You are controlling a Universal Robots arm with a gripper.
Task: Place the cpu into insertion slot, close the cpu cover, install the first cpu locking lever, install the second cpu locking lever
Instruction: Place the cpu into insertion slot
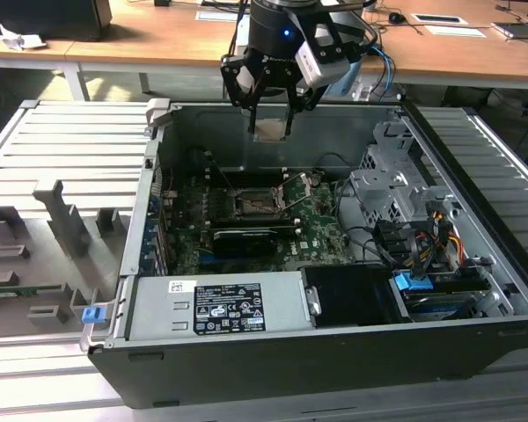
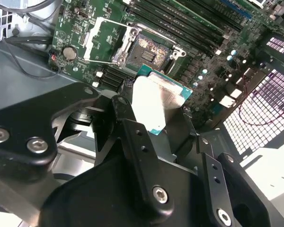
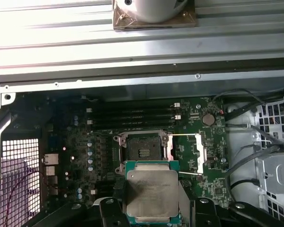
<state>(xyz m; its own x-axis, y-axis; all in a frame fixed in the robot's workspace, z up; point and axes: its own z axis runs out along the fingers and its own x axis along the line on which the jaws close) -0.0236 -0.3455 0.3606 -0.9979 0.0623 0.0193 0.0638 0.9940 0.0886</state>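
Note:
My gripper (image 1: 271, 123) hangs above the open computer case, shut on the cpu (image 1: 270, 132) by two opposite edges. In both wrist views the cpu (image 3: 151, 191) (image 2: 158, 97) shows its pale silvery top and green rim between the black fingers (image 3: 109, 210). The insertion slot (image 3: 143, 152) (image 2: 151, 49) (image 1: 255, 204) lies below on the green board, bare, with its dark pin field showing. The cpu cover (image 3: 191, 152) (image 2: 102, 40) is flipped open beside the slot. Thin wire levers (image 3: 184, 135) stand raised along the cover.
Case walls (image 1: 273, 145) ring the board. A long black card (image 1: 246, 239) lies just in front of the slot, and a silver power supply (image 1: 220, 308) sits at the case front. A drive cage (image 1: 396, 185) and cables (image 1: 422, 237) are at the exterior view's right, a grey fixture tray (image 1: 53, 229) at its left.

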